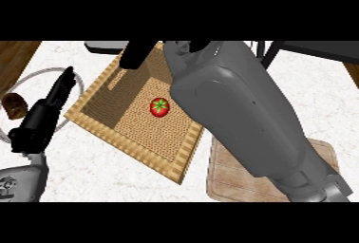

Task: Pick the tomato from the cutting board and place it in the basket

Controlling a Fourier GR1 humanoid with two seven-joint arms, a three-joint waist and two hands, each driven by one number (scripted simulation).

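A red tomato (160, 107) with a green stem lies on the floor of the woven basket (105, 126) in the middle of the counter. My right forearm crosses over the basket's right side, and my right hand (135, 53) hangs above the basket's far edge, its fingers straight and holding nothing, well apart from the tomato. The light wooden cutting board (235, 182) lies at the lower right, partly hidden under that forearm, with nothing showing on it. At the left edge my left hand (43, 116) rests open, fingers pointing up.
A round plate (36, 74) with a brown item (13, 106) on it sits at the far left, partly behind my left hand. Dark objects (308, 48) stand along the counter's far edge. The wooden floor shows at the top corners.
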